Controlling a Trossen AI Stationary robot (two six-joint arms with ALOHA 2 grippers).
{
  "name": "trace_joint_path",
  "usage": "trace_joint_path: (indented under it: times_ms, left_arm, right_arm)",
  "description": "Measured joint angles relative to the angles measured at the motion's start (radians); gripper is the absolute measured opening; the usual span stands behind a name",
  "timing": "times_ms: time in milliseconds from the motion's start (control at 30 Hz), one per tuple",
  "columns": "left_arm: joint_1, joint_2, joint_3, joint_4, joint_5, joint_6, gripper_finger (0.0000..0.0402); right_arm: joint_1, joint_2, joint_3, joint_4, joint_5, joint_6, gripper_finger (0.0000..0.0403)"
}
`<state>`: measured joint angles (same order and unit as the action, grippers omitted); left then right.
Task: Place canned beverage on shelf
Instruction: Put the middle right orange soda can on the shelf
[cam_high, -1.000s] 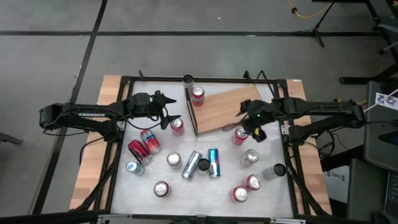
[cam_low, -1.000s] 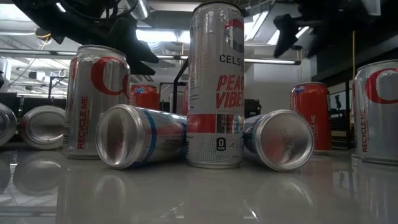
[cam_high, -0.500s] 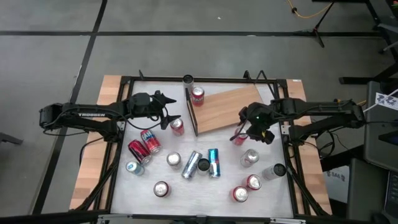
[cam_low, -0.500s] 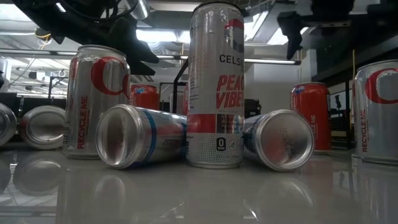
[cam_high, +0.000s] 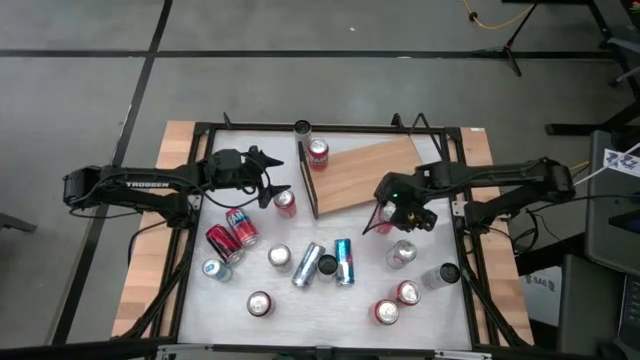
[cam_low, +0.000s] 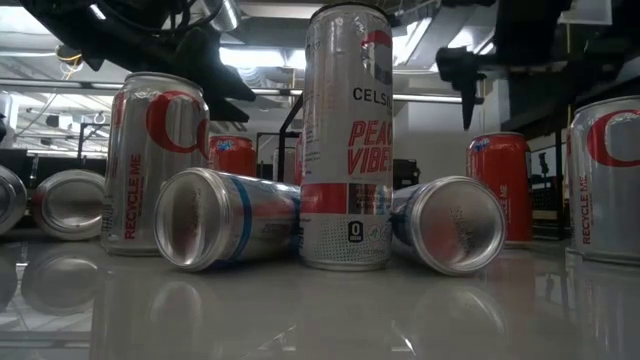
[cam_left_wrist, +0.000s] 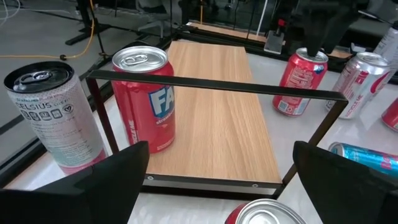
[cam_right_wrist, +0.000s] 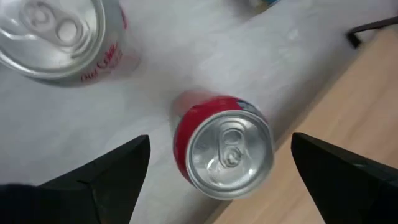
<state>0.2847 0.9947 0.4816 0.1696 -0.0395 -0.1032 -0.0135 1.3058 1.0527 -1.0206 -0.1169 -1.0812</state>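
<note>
The shelf (cam_high: 362, 175) is a light-brown board lying flat on the white table, with a thin dark rail (cam_high: 308, 180) along its left short edge. A red can (cam_high: 318, 153) stands upright on it by the rail, and shows in the left wrist view (cam_left_wrist: 146, 93). My right gripper (cam_high: 384, 217) is open and points down over another upright red can (cam_right_wrist: 225, 149) standing on the table just off the board's near right edge. Its fingers stand on either side of the can top without touching it. My left gripper (cam_high: 280, 176) is open, left of the rail, facing the shelf (cam_left_wrist: 217, 106).
Several cans stand or lie on the table nearer than the shelf: four on their sides (cam_high: 308, 265) (cam_high: 343, 262), red ones (cam_high: 231, 235), a red one (cam_high: 285, 203) by my left gripper, and silver ones (cam_high: 402, 253) near my right gripper. A tall can (cam_high: 302, 130) stands behind the rail.
My right gripper has gone down and a little toward the near edge, from over the shelf's right corner to over the red can beside it. It has stayed open. The can has not moved.
</note>
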Motion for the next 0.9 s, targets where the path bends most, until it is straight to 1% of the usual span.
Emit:
trace_joint_path:
  times_ms: [500, 900]
  left_arm:
    - [0.0, 0.0, 0.0, 0.0, 0.0, 0.0, 0.0389]
    - [0.0, 0.0, 0.0, 0.0, 0.0, 0.0, 0.0389]
  right_arm:
    - [0.0, 0.115, 0.0, -0.001, 0.09, -0.033, 0.0381]
    - [0.0, 0.12, 0.0, 0.006, 0.09, 0.076, 0.0381]
